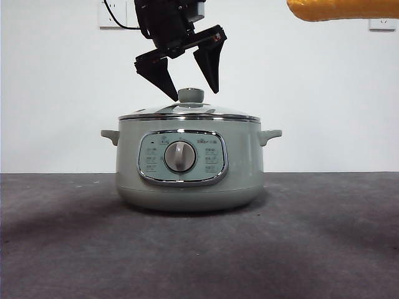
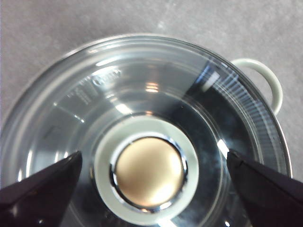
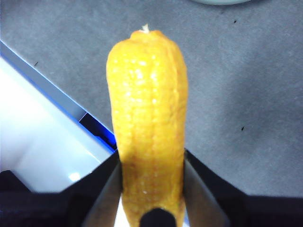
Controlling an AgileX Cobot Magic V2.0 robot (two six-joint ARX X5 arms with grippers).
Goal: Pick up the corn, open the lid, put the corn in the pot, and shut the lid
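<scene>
The squat sage-green electric cooker pot (image 1: 189,180) stands in the middle of the dark grey table (image 1: 324,249), its chrome-framed panel and round grey dial facing the near edge. The round glass lid with a shiny metal rim (image 1: 189,114) sits closed on the pot, its sage-green knob (image 1: 191,95) upright at the centre.

The left gripper (image 1: 194,92) hangs directly over the lid, its two black jaws spread wide, one on each side of the knob. The tips reach down to about the knob's height, but they hold nothing, and clear gaps show between each jaw and the knob in the left wrist view (image 2: 150,171).

The glossy yellow-orange toy corn cob with bumpy kernel rows (image 3: 149,118) is clamped between the jaws of the right gripper (image 3: 151,189), pressed on both sides near its narrower end. It is held high above the table, up at the right, well apart from the pot, lying roughly level (image 1: 343,9).
</scene>
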